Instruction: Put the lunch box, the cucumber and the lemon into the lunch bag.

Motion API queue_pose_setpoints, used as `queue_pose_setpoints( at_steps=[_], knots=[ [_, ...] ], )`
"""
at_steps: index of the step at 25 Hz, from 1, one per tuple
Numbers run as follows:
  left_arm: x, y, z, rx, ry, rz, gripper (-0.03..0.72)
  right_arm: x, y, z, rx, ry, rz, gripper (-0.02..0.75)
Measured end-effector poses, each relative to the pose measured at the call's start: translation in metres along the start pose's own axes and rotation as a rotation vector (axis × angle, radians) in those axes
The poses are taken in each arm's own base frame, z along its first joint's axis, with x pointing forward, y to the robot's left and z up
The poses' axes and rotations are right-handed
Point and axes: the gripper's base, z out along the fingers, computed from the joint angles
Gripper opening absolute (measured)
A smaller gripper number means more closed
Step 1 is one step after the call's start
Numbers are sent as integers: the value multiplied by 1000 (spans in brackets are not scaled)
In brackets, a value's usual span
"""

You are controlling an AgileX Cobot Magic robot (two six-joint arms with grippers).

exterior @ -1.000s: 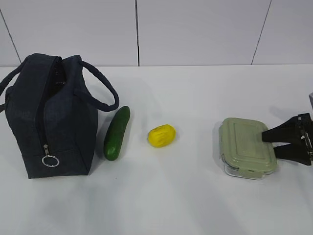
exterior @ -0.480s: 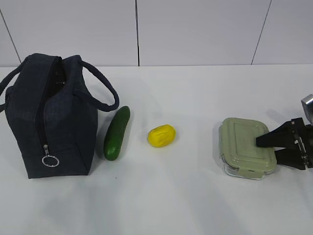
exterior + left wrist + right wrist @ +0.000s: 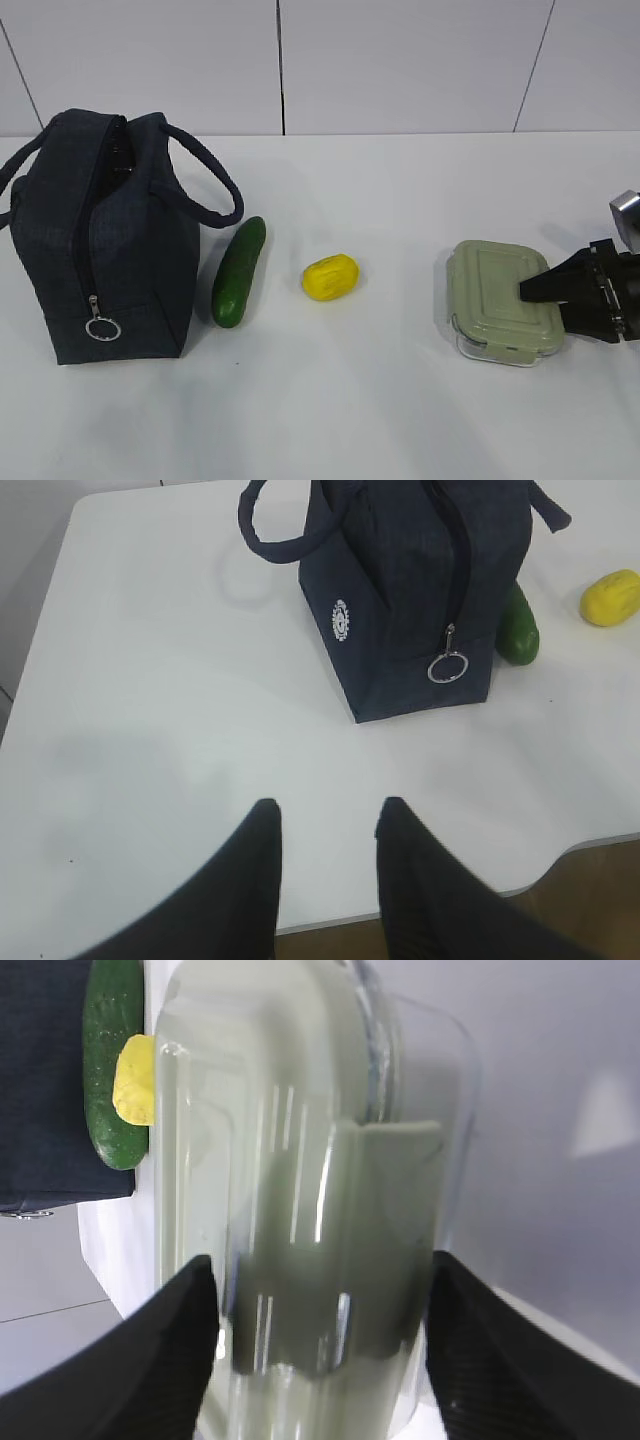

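Four task items sit on a white table (image 3: 400, 420) in the exterior view. At the far left stands the lunch bag (image 3: 105, 240), a boxy dark navy fabric bag with two loop handles, its top zipper gaping and a metal ring pull (image 3: 102, 329) hanging low on the near end. Just right of it, close against its lower corner, lies the cucumber (image 3: 239, 271), short, smooth and dark green, angled with its far tip toward the upper right. Near that, about at the center, is the lemon (image 3: 331, 277), a small bright yellow oval. Well apart from these, at the right of the frame, lies the lunch box (image 3: 503, 301), a clear rectangular container with rounded corners under a sage-green snap-lock lid, resting flat.

From the left wrist view, the left gripper (image 3: 328, 830) shows at the bottom of the frame, its two black fingers a modest gap apart with nothing between them, hanging above bare table well short of the bag, whose small white round logo (image 3: 340, 619) faces the camera.

At the right edge of the exterior view, the right gripper (image 3: 545, 301) reaches in over the lunch box's right end. In the right wrist view its black fingers (image 3: 170, 1350) stand wide, one either side of the box, straddling it closely; whether the pads already press the walls cannot be told.
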Motion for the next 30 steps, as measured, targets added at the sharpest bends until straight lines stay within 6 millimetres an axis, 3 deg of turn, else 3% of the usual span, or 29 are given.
queue_pose_setpoints(
  at_steps=[6,30],
  knots=[
    [0,0,0,0,0,0,241,0,0,0,1,4,-2,429],
    [0,0,0,0,0,0,241,0,0,0,-1,4,4,397]
  ],
)
